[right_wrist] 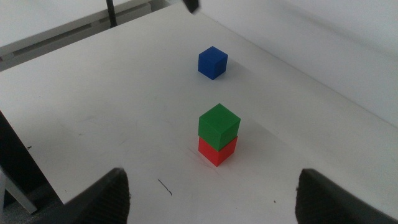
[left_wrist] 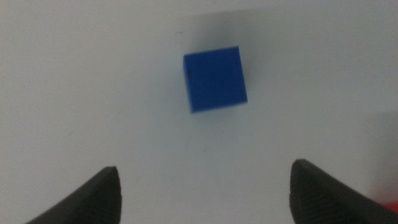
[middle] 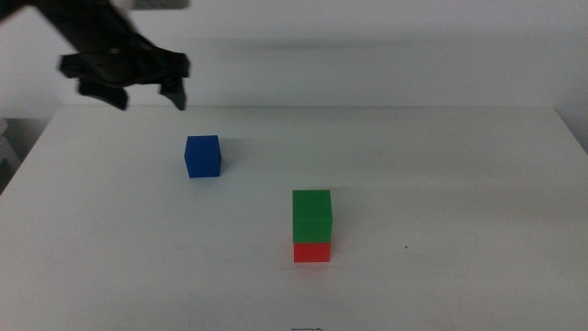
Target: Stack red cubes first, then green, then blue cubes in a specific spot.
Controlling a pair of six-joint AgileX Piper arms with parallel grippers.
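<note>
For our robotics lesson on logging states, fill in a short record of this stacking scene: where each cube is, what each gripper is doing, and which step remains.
red cube: on the white table, bottom of the stack
green cube: resting on the red cube
blue cube: alone on the table, apart from the stack, untouched
left gripper: open, above the table near the blue cube, holding nothing
right gripper: open, empty, waiting back from the stack
step remaining: blue cube onto the green cube
</note>
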